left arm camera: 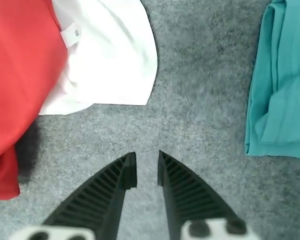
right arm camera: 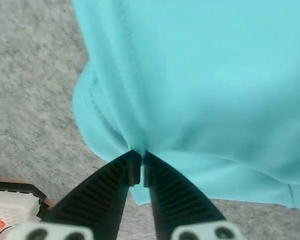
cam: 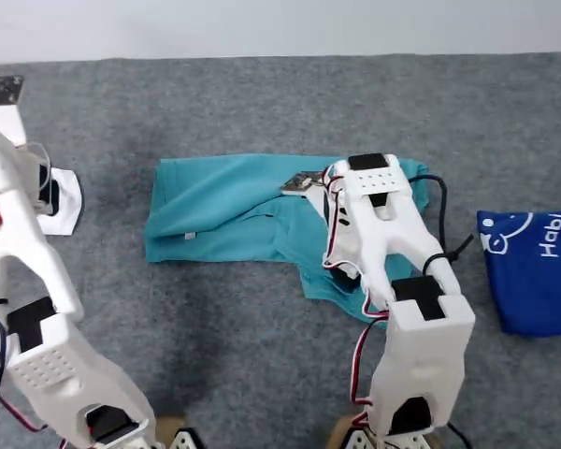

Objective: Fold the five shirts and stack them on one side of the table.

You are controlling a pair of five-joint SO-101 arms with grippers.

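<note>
1. High view: the teal shirt (cam: 220,210) lies partly folded near the middle of the grey table (cam: 262,103), with a loose flap trailing toward 5 o'clock.
2. The right arm (cam: 393,243) comes in from 5 o'clock and covers the shirt's 3 o'clock end.
3. In the right wrist view, the right gripper (right arm camera: 141,161) has its jaws almost together, pinching a bunched fold of the teal cloth at the tips.
4. A blue shirt (cam: 533,271) lies folded at 3 o'clock, apart from the teal one.
5. The left arm (cam: 28,281) stands at 8 o'clock, and a white shirt (cam: 70,201) lies at 9 o'clock by the table edge.
6. In the left wrist view, the left gripper (left arm camera: 146,170) hangs over bare table, its jaws a narrow gap apart and holding nothing.
7. There the white shirt touches a red shirt (left arm camera: 20,75), and the teal shirt's folded edge lies well apart from both.
</note>
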